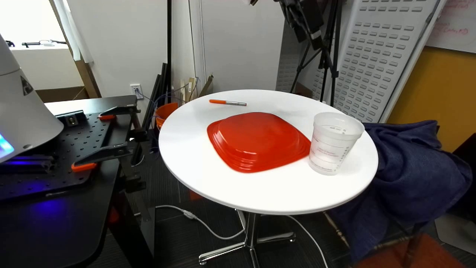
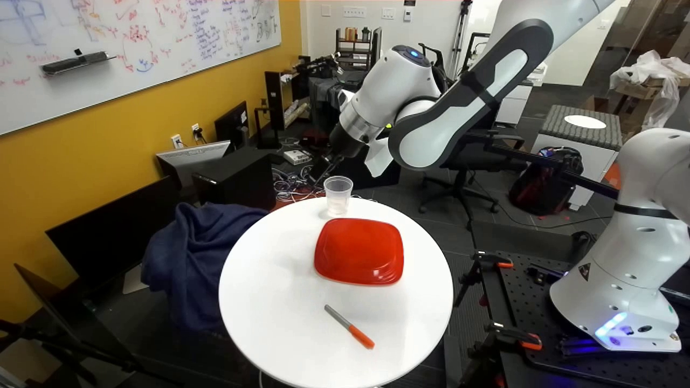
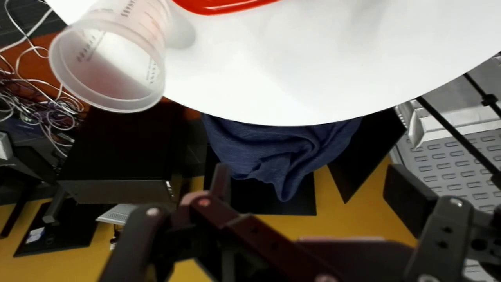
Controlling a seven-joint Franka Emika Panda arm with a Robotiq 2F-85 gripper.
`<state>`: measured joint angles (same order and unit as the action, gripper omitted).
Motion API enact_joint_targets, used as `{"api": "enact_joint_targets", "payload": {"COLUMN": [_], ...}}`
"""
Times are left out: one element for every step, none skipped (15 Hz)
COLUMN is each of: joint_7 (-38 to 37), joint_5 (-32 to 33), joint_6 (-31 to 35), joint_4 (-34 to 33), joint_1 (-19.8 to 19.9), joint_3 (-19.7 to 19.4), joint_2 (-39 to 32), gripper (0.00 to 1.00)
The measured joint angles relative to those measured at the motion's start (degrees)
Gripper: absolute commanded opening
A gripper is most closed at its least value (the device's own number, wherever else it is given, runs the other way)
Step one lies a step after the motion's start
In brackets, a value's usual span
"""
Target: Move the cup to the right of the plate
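Observation:
The clear plastic cup (image 1: 331, 149) stands upright on the white table, close to a corner of the plate. It also shows in an exterior view (image 2: 338, 195) behind the plate, and at the upper left in the wrist view (image 3: 113, 58). Whether cup and plate touch cannot be told. The red plate (image 1: 260, 139) seems to lie face down near the table's middle; it also shows in an exterior view (image 2: 359, 250), and only its edge in the wrist view (image 3: 223, 6). My gripper (image 3: 313, 192) is open and empty, above and apart from the cup; it also shows in an exterior view (image 2: 322, 170).
The round white table (image 1: 208, 178) holds an orange and grey pen (image 1: 227, 102) on the plate's far side from the cup. A navy cloth (image 1: 412, 178) hangs beside the table edge. A black tripod (image 1: 333, 70) stands behind the table.

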<state>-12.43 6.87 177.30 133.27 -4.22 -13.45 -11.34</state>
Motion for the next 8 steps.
{"api": "enact_joint_targets", "payload": {"joint_7": [0.5,1.0,1.4,1.9,2.1,2.2,2.2,2.2], "joint_5": [0.0,-0.1,-0.1,-0.2,-0.2,-0.2,-0.3,-0.3], "joint_6": [0.0,0.0,0.0,0.0,0.0,0.0,0.0,0.0], "joint_4": [0.0,0.0,0.0,0.0,0.0,0.0,0.0,0.0], "joint_1": [0.1,0.1,0.1,0.2,0.4,0.5,0.8,0.7], "joint_3": [1.0,1.9,2.7,3.5,4.1,4.7,5.3,5.4], "joint_2": [0.1,0.2,0.3,0.3,0.3,0.3,0.3,0.2], "gripper": [1.00,1.00,1.00,1.00,1.00,1.00,1.00,1.00]}}
